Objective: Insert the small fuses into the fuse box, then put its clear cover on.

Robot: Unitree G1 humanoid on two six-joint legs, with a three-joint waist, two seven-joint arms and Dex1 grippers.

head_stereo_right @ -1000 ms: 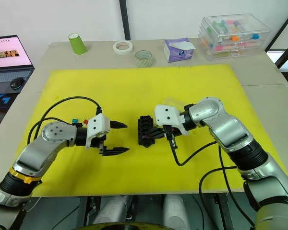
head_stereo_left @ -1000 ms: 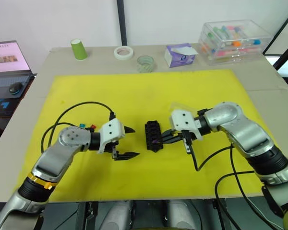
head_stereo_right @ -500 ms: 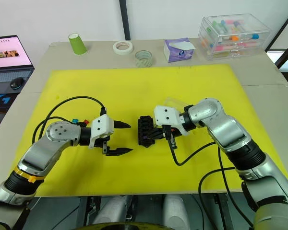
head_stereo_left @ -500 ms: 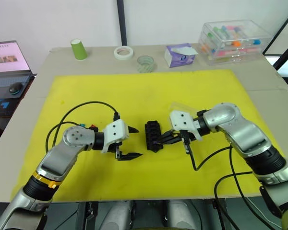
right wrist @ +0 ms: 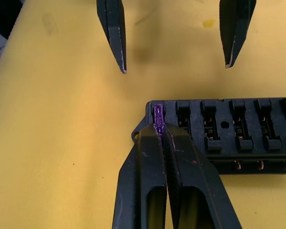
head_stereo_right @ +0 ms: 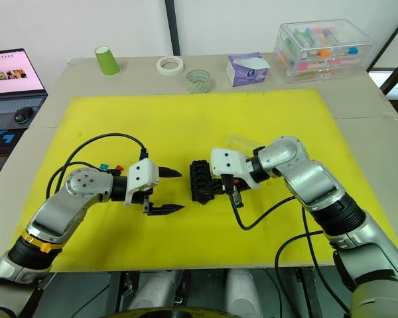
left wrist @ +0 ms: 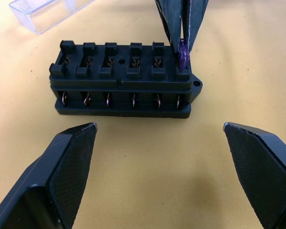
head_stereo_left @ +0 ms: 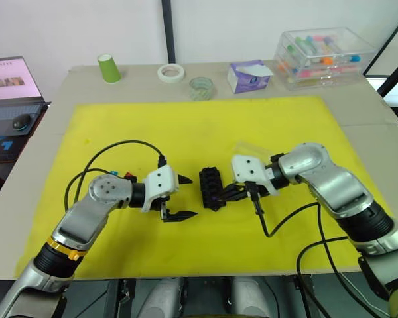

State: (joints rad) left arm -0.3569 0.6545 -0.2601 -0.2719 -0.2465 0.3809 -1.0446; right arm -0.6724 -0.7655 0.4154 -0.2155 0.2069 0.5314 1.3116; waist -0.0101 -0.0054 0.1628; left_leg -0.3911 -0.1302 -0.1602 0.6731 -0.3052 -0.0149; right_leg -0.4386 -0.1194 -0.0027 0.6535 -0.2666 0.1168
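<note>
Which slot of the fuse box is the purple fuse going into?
The corner slot at one end of the fuse box: the right gripper pinches the purple fuse there, by the mounting ear. The other slots look empty.

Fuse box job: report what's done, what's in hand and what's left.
Done: nothing seated for certain; the other slots of the fuse box are empty. In hand: the right gripper is shut on a purple fuse at the end slot. The left gripper is open beside the box. Left: the red and teal fuses behind the left arm, then the clear cover.
</note>
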